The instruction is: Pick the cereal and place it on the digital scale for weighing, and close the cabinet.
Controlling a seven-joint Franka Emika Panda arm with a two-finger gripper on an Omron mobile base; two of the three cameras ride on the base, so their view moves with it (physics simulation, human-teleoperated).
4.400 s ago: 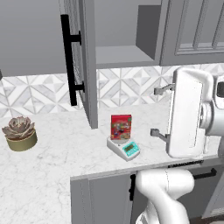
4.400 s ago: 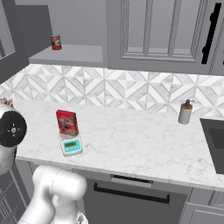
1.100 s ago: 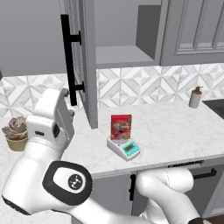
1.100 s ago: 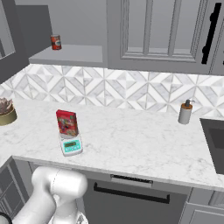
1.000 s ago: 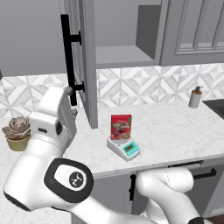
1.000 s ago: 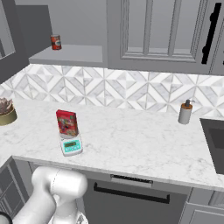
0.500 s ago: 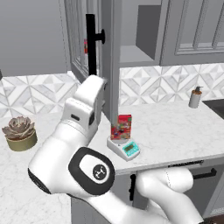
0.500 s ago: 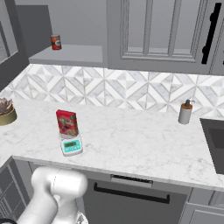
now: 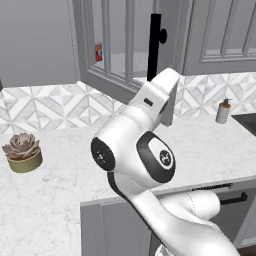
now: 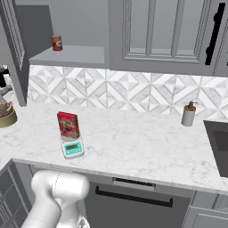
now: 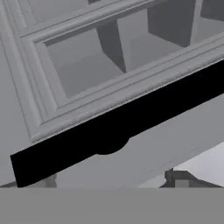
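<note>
Black handle (image 11: pixel 113 127) cut off at right edge

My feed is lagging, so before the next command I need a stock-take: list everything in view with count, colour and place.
Flat red cereal box: one, upright on the scale.
White digital scale with teal display: one, counter front left.
Grey panelled cabinet door: one, partly open, long black bar handle.
Small red can: one, on the open cabinet's shelf.
Grey soap dispenser: one, by the backsplash.
Potted succulent: one, brown pot, counter's left end.
White arm's end effector: open, close to the handle.
</note>
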